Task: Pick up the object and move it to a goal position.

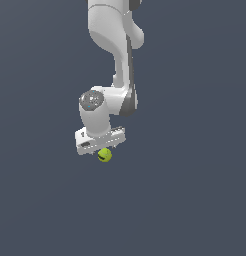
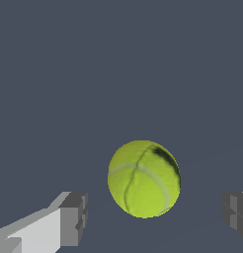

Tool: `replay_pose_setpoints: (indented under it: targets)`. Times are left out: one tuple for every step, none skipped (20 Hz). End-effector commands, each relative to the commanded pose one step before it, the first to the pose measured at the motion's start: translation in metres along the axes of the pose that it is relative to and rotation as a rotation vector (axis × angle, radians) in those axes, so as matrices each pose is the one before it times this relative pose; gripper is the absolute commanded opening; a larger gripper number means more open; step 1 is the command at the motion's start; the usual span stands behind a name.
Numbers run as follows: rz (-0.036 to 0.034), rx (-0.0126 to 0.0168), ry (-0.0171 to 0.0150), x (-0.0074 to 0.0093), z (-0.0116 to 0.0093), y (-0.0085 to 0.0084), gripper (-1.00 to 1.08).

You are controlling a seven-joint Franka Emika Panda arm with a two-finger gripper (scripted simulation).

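Where the arm (image 1: 117, 55) comes down from the top of the exterior view, it ends in a white gripper (image 1: 100, 150) pointing at the ground. Ground (image 1: 195, 200): one flat slate-blue plane, filling both views edge to edge. No seam, no horizon, no wall visible; no marked edges or corners to place things by.

Ball (image 1: 104, 155): small, yellow-green, dark curved mark on it, sitting directly under the gripper body in the exterior view, near the middle of the frame. Much narrower than the gripper's crossbar.

Wrist view: ball (image 2: 144, 179) lies between the two fingers (image 2: 74, 217), grey pads on either side, clear slate-blue gap showing on both flanks (neither pad touches it). Pale seam lines and a black smudge show on its upper side. Jaws spread wide, nothing held.

Whether the ball rests on the ground or floats just above it is hard to say: the surface is featureless and I see no distinct shadow.

Lighting even, dull; arm white with dark grey joint trim.
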State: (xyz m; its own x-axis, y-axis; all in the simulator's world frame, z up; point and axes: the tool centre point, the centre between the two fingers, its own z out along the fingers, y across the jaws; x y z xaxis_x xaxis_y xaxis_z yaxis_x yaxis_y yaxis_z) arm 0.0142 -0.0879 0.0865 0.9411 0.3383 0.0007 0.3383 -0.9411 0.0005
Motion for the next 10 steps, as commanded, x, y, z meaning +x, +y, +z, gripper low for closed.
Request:
replay_pose_setpoints:
  targets:
    - [-0.00089,0.00057,-0.00102,-0.00052,0.00888,-0.00036,1.00]
    - [-0.00049,0.00000,0.00005,-0.00014,0.00506,-0.00009,1.00]
    - [-0.00049,0.00000,0.00006,-0.00019,0.00578,-0.00007,1.00]
    - [-0.00049,0.00000,0.00006,-0.00020,0.00600,-0.00007,1.00]
    - [0.00000,0.00000,0.00000,-0.00028,0.00525,0.00019,1.00]
    - [-0.00069,0.00000,0.00008,0.00001,0.00439,-0.00020,1.00]
    - [0.00000,0.00000,0.00000,-0.00008,0.00362,0.00019,1.00]
    - [-0.00049,-0.00001,0.00005,0.00018,0.00277,-0.00007,1.00]
    - [0.00000,0.00000,0.00000,0.00016,0.00199,0.00022,1.00]
    - [0.00000,0.00000,0.00000,0.00028,0.00116,0.00023,1.00]
